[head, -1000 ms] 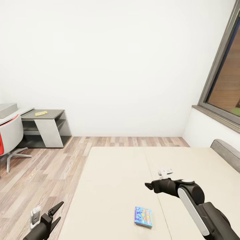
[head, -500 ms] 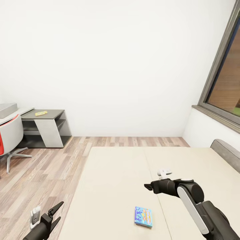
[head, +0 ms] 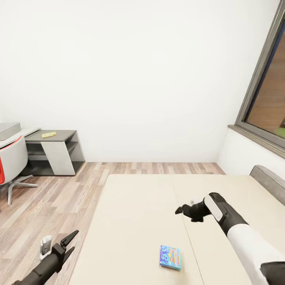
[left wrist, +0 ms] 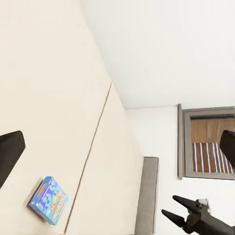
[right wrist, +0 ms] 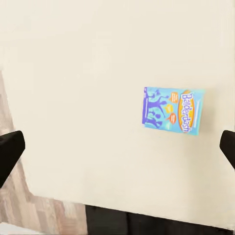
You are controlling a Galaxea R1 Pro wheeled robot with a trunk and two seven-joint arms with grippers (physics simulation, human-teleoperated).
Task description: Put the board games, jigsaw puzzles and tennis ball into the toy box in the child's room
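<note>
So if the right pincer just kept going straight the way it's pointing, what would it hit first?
Probably the bed: the right pincer looks down at bare mattress. The Balderdash box lies off to one side of its line, though depth is hard to judge.

Bright, even, flat sim lighting. Sharp render, no blur or glare. Only a faint soft shadow hugging the blue game box point(head: 170, 257) on the bed point(head: 130, 221).
</note>
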